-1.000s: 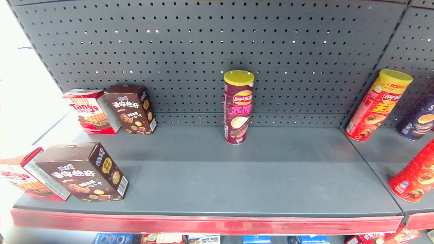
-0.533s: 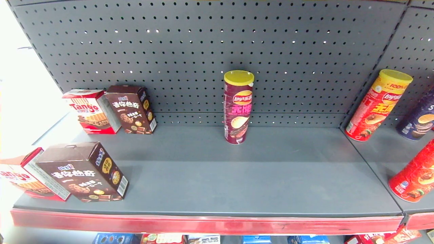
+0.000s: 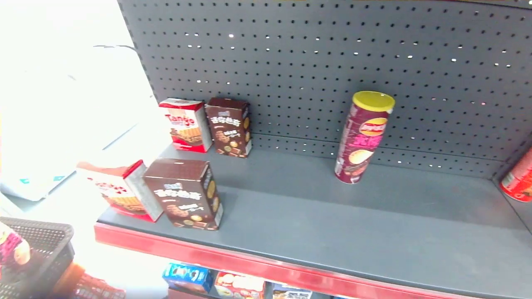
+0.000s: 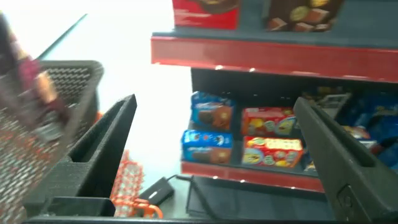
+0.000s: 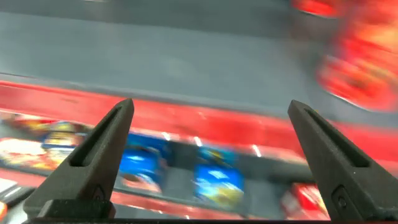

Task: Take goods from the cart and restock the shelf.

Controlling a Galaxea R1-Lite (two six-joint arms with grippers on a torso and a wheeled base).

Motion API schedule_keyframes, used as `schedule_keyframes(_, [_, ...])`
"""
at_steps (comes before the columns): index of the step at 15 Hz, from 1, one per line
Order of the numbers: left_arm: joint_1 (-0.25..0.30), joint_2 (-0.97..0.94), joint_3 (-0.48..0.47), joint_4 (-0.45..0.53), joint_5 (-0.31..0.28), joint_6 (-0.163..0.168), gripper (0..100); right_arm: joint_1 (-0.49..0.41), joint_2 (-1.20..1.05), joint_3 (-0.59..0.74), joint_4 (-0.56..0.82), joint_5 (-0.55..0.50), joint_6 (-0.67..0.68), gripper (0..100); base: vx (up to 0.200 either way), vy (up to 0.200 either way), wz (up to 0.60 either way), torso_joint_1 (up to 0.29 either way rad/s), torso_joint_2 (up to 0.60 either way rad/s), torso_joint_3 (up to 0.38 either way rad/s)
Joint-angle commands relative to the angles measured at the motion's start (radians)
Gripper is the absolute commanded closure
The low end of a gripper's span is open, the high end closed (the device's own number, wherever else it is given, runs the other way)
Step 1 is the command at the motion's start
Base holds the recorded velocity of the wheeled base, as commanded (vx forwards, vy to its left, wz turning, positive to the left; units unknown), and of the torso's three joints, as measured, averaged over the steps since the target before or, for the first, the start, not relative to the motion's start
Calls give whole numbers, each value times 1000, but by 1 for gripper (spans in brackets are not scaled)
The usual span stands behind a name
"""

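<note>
Stock entry, restocking run, no item in hand. Left tool: fingers spread wide, nothing between them. Right tool: likewise spread and empty. Goods to fetch: a black mesh cart, set ahead of the left tool and off to the outer side of one finger; it holds a can with a dark purple wrap, partly cut off and blurred, contents otherwise unclear. Handling, as judged: a light card tube, stiff along its length but easily dented, with a glossy wrap that is likely slippery. Take it across the middle of the body with a moderate squeeze, not by the soft plastic lid. Destination: a grey metal shelf, matte and flat, with a red front lip and a pegboard back, above and ahead of both tools. Already on it: one upright purple can with a yellow lid near the back, two brown boxes and two red-and-white boxes standing in pairs at front and back, well apart from the can. Straight ahead between the left tool's fingers: blue and red packets on the lower shelf.
</note>
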Motion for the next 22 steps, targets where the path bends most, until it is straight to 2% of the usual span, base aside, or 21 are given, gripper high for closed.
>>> schedule_keyframes(1, [0,1,0,1,0,0,0,0,2,0,-1,0,0,0,0,0,600,12,2,2])
schedule_keyframes(6, [0,1,0,1,0,0,0,0,2,0,-2,-1,1,0,0,0,600,3,2,2])
schedule_keyframes(18, [0,1,-2,1,-6,6,0,0,2,0,-1,-1,1,0,0,0,0,0,0,0])
schedule_keyframes(20, [0,1,-38,11,-16,17,0,0,2,0,-2,-1,1,0,0,0,0,0,0,0])
schedule_keyframes(21, [3,126,-152,88,1,40,0,0,2,0,-2,-1,1,0,0,0,0,0,0,0])
schedule_keyframes(22, [-2,201,-189,105,14,37,0,0,2,0,-2,-1,1,0,0,0,0,0,0,0])
